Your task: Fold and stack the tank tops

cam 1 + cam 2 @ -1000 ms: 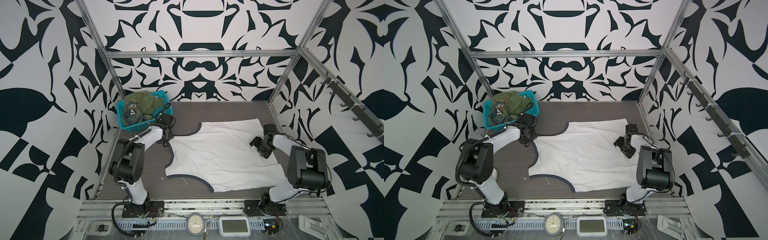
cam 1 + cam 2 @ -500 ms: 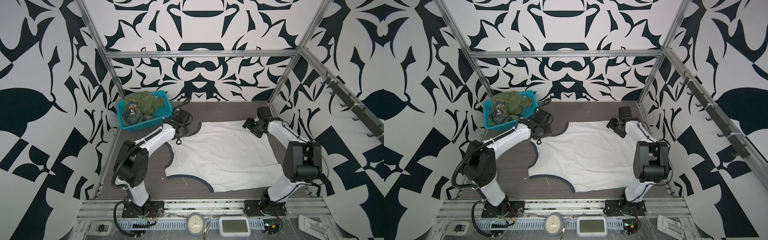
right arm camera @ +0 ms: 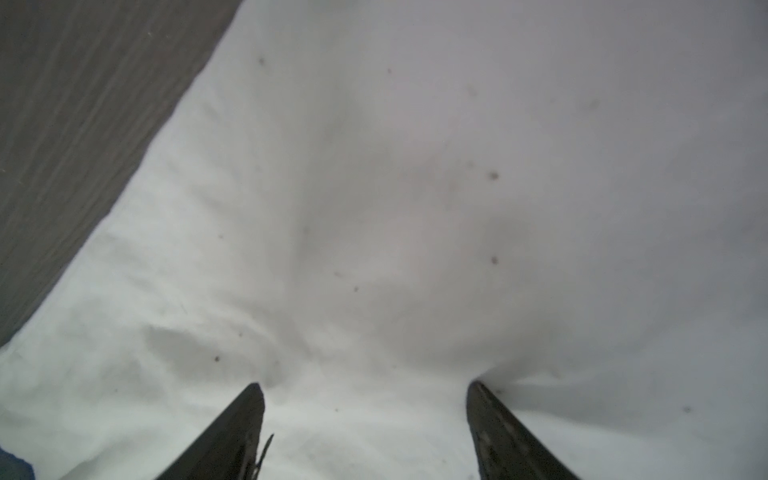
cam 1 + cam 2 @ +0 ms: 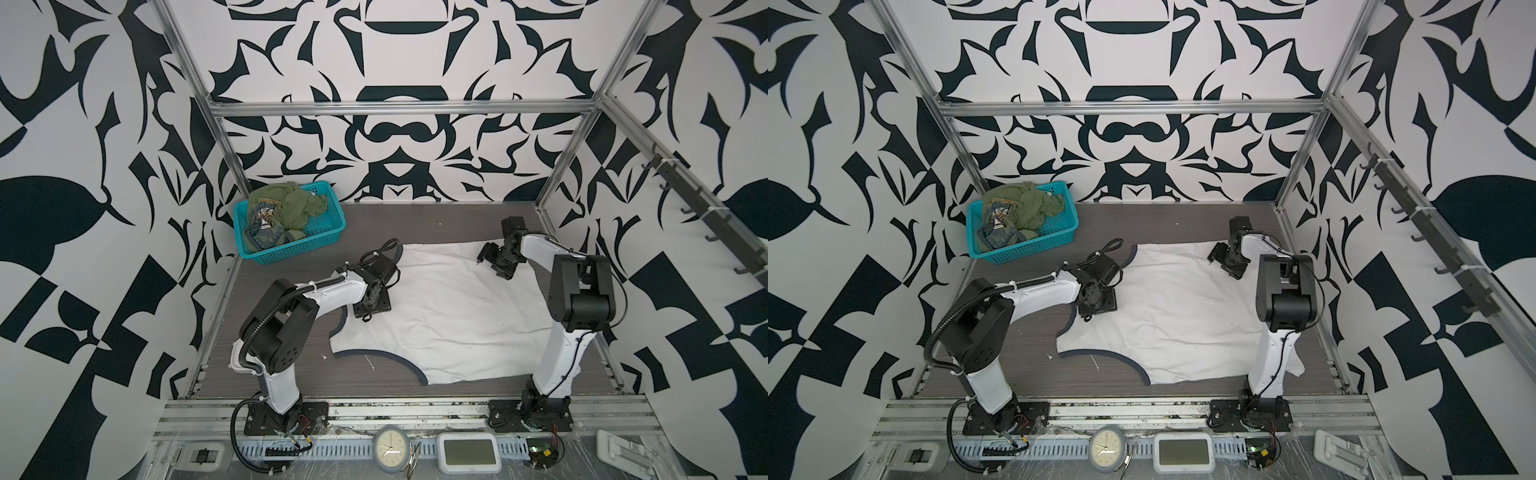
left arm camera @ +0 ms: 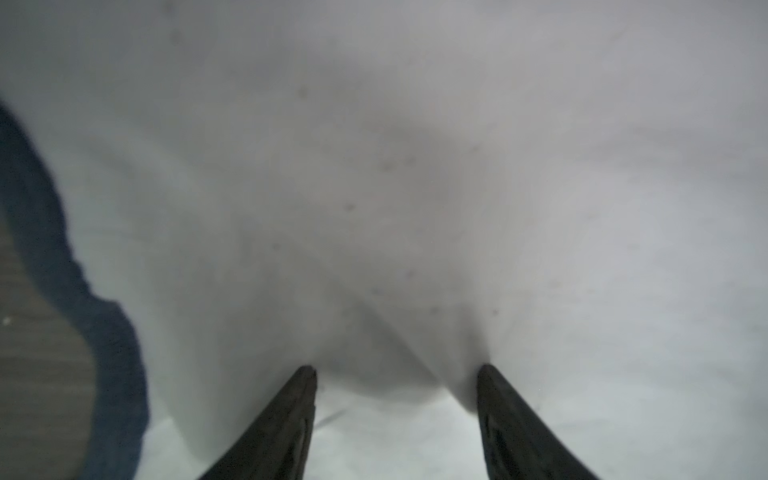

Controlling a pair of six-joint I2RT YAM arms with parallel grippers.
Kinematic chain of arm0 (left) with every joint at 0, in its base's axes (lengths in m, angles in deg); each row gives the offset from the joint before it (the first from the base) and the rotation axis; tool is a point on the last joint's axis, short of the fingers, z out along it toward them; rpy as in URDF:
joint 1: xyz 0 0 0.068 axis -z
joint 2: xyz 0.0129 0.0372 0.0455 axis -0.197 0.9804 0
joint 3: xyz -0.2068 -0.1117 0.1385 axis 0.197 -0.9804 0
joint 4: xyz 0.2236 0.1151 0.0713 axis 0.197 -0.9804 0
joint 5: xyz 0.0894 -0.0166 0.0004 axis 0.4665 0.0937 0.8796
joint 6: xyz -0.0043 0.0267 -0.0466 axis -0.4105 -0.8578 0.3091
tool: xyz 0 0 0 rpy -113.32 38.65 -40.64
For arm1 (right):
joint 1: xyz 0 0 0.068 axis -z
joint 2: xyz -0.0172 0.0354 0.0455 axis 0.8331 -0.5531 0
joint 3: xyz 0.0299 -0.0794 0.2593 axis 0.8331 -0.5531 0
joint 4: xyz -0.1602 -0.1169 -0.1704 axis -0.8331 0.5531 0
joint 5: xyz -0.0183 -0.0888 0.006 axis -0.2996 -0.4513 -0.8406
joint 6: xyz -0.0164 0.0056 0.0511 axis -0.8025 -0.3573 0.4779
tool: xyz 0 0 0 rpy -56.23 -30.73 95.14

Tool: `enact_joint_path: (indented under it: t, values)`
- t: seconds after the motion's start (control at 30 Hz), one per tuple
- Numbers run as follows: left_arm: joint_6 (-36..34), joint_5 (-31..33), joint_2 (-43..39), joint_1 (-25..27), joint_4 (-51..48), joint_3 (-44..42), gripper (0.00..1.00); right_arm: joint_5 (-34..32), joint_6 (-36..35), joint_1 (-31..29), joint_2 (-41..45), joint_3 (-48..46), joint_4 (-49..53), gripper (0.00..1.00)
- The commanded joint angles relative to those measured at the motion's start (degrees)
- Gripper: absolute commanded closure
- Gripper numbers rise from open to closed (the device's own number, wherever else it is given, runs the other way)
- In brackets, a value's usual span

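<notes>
White tank top (image 4: 449, 328) spread flat on table (image 4: 282, 374), unfolded. Left gripper (image 5: 395, 374) at its left side, fingers apart, tips on cloth, nothing clamped. Right gripper (image 3: 365, 388) farther back, likewise apart on cloth. Olive tank top (image 4: 295, 203) bunched in teal basket (image 4: 316, 249), far left.

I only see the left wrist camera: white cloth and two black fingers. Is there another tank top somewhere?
Observer: Yes. An olive green tank top lies crumpled in the teal plastic mesh basket at the table's far left corner.
Operator: What's my other arm doing?
Observer: The right gripper is open, over the white tank top near its far right corner.
Operator: Is the white one folded?
Observer: No, it lies spread out flat on the dark table.
</notes>
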Motion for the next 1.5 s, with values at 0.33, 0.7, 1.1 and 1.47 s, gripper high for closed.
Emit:
enact_joint_path:
  t: [0.33, 0.7, 1.1, 1.47]
  values:
    - [-3.95, 3.18, -6.19, -15.97, 2.12, -12.82, 0.34, 1.35, 1.58, -5.39, -0.28, -1.91, -1.07, 0.2]
    - [-6.12, 6.42, -13.35, -17.95, -2.76, -5.39, 0.31, 0.95, -3.08, -5.71, 2.13, 6.33, 0.78, 0.2]
    - [-14.01, 1.07, 9.3, -11.84, -6.22, 32.0, 0.29, -3.76, -7.52, 0.88, -6.7, 26.13, 5.57, 0.25]
    - [-16.5, -1.53, 31.16, -12.18, -6.79, 56.13, 0.3, -2.13, -9.52, 6.73, -19.76, 40.35, 10.01, 0.25]
